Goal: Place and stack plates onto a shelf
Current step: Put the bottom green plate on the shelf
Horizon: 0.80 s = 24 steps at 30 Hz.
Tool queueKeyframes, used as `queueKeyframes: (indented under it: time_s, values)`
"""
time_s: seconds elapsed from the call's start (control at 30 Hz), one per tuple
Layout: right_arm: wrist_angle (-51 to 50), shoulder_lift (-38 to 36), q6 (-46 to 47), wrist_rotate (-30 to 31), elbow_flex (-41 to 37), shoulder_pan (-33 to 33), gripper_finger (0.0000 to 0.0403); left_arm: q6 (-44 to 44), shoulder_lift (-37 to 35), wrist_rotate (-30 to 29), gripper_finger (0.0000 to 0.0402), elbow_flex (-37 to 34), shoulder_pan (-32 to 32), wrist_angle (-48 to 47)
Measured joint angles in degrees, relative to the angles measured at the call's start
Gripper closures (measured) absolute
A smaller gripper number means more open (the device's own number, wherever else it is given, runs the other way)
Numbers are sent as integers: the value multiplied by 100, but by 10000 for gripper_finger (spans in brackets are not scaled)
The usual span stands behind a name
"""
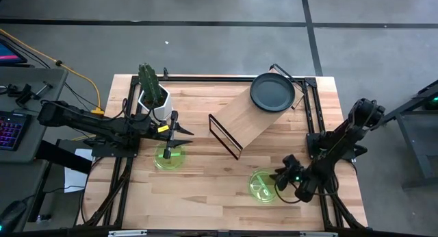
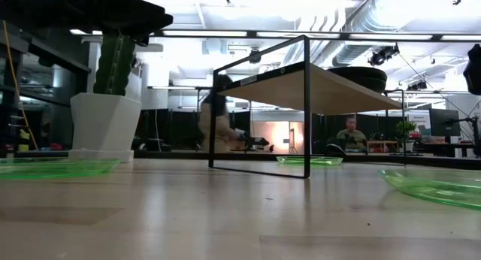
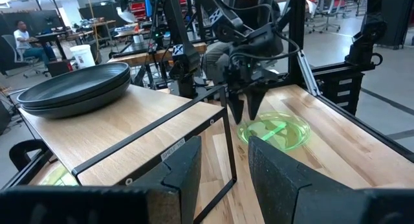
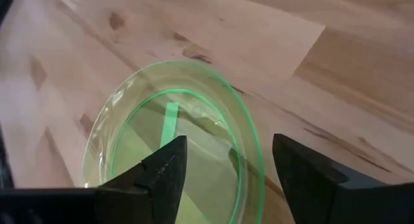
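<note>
Plates sit in 4 places. A dark stack (image 1: 272, 92) rests on the far right end of the shelf (image 1: 250, 117), whose long board runs diagonally from near centre toward the far right corner of the table (image 1: 205, 189). From the left wrist view I judge the stack to be 2 or 3 plates; the exact count is hard to read. 3 green plates lie flat on the table: one under the shelf, the left green plate (image 1: 168, 157) just in front of the cactus pot (image 1: 155, 100), and the right green plate (image 1: 263, 184) near the front edge, well apart from the shelf.

The right gripper (image 1: 280, 180) hangs at the right edge of the right green plate, its fingers (image 4: 310, 179) spread wide with the rim (image 4: 249, 153) passing between them; nothing is clamped. The left gripper (image 1: 179, 133) hovers high above the far edge of the left green plate, jaws parted with nothing between them.

For the coming lift, the plate lies toward table centre from the right gripper, with its rim crossing the gap. The right arm is clearly nearer this plate, and the shelf lies farther back.
</note>
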Motion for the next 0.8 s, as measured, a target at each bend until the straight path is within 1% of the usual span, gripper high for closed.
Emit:
queueKeyframes:
  time_s: [0.1,0.27,0.4,0.5,0.57,0.63,0.67,0.7,0.8]
  values:
    - [284,95,-121,0,-56,-14,196,0,-1,0,286,0,1,0]
    - [787,586,-364,63,-43,-113,202,0,0,0,286,0,0,-5]
    - [1014,879,-273,204,-26,-144,219,0,-2,0,286,0,2,-46]
    - [987,923,-196,199,-31,-147,260,1,0,0,286,0,0,-44]
    - [941,927,-202,133,-34,-151,306,1,0,0,286,0,0,-44]
    - [905,927,-239,26,-34,-155,366,2,0,0,286,0,2,-44]
    - [904,927,-272,-3,-34,-155,383,0,-2,0,286,0,2,-44]
    - [907,927,-288,-25,-34,-155,390,2,0,0,286,0,2,-44]
    - [917,819,-193,-127,-41,-162,390,2,0,1,286,0,0,-44]
